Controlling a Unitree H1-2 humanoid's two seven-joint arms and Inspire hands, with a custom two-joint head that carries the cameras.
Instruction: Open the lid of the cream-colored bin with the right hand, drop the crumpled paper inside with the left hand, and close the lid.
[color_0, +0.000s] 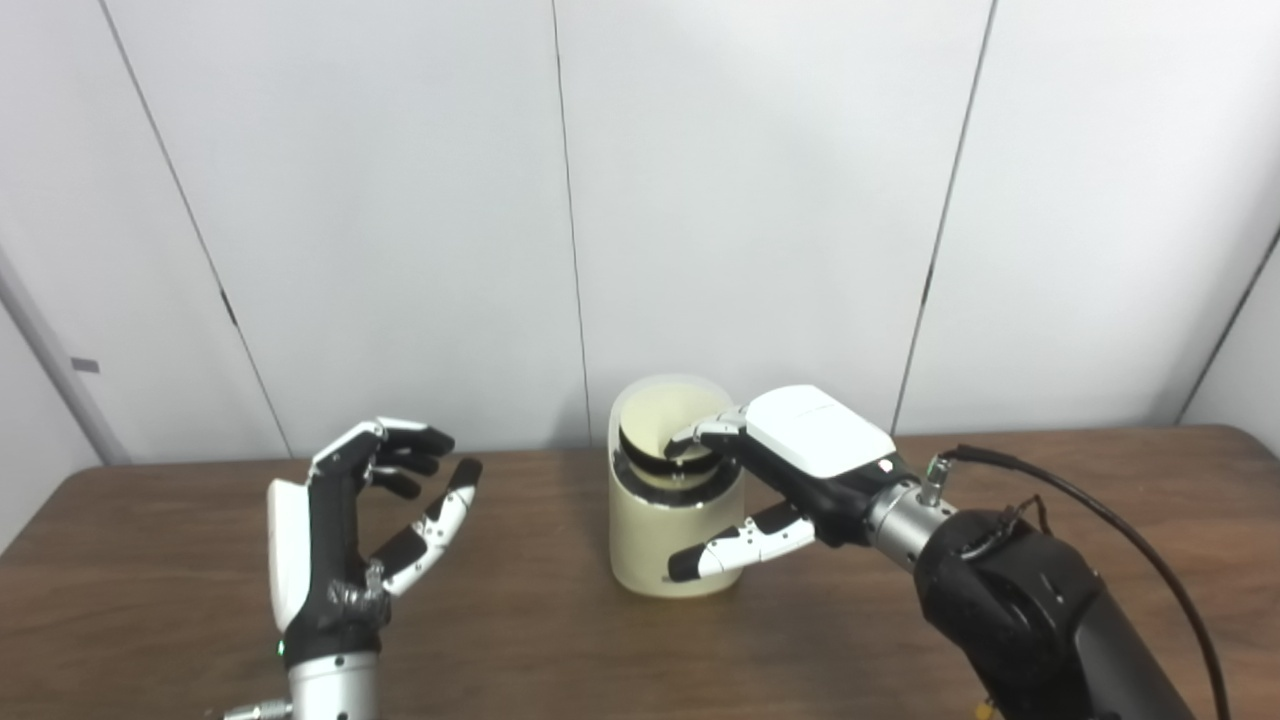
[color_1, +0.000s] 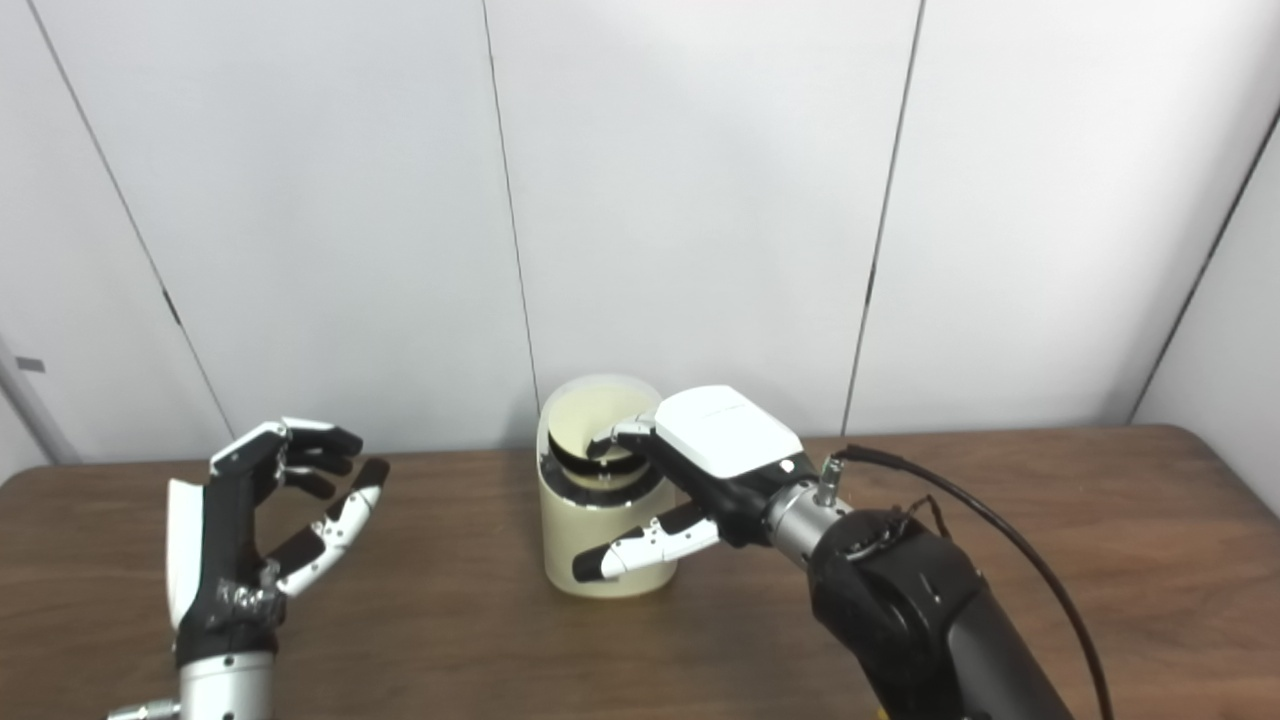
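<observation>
The cream-colored bin (color_0: 645, 545) stands mid-table near the back edge. Its lid (color_0: 668, 403) is partly swung up and tilted, showing the dark inner ring. My right hand (color_0: 815, 440) reaches over the bin from the right. Its fingertips (color_0: 690, 438) rest on the raised lid's outer top side, and its thumb (color_0: 740, 548) is spread apart in front of the bin's wall. My left hand (color_0: 340, 510) is open and empty, palm facing right, above the table left of the bin. No crumpled paper is in view.
The brown wooden table (color_0: 560, 640) ends close behind the bin, against a white panelled wall (color_0: 750, 200). A black cable (color_0: 1100, 520) loops from my right wrist over the forearm.
</observation>
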